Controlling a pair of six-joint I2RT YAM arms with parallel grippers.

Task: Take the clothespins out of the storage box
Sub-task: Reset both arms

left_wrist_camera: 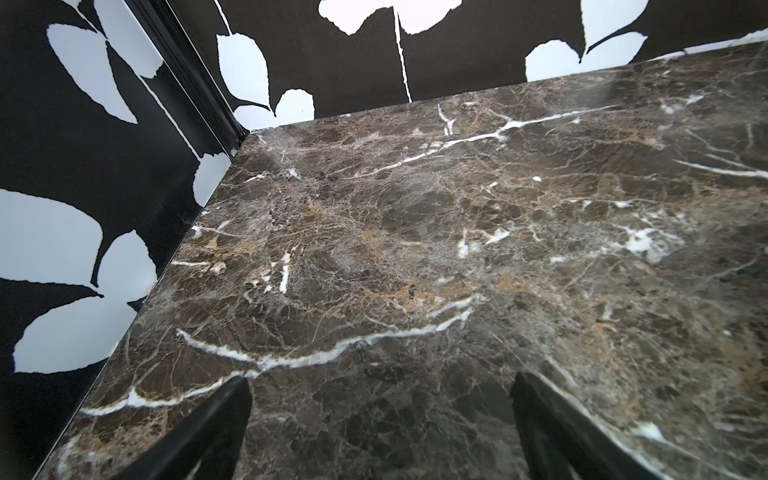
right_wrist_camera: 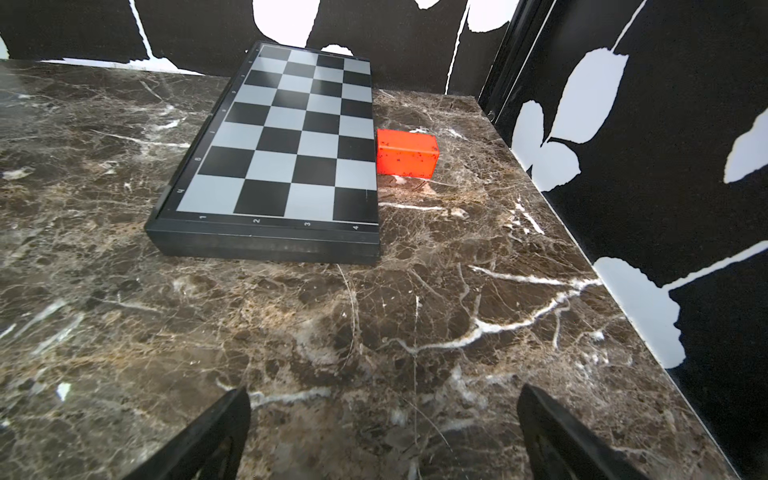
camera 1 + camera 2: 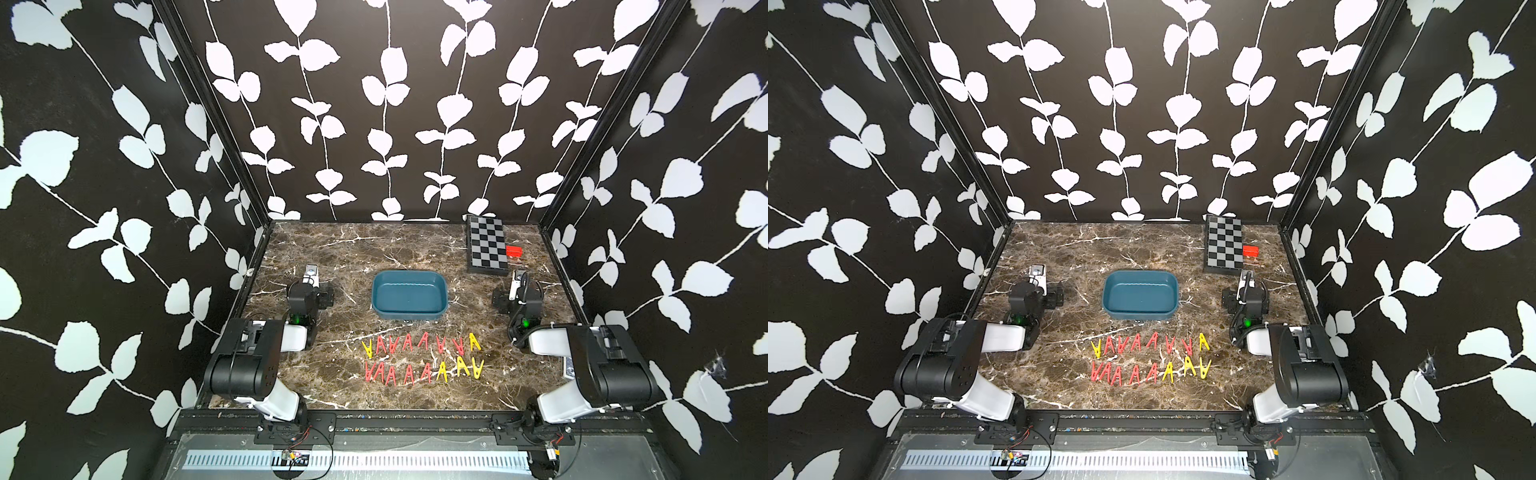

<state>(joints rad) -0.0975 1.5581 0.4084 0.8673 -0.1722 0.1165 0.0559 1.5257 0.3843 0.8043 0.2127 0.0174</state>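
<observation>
Left gripper, right gripper: both spread wide, empty, over bare marble tabletop. Clothespins: two flat rows, robot-side of storage box, itself empty. Likely light, stiff, slick plastic; best pinched across both legs.

The brown, white-veined marble table is being viewed from close above by the wrist camera. Its far left corner is being met by a black corner post and by black walls patterned with white leaves. The left gripper is being held spread wide, with marble being framed between its two dark fingers.
</observation>
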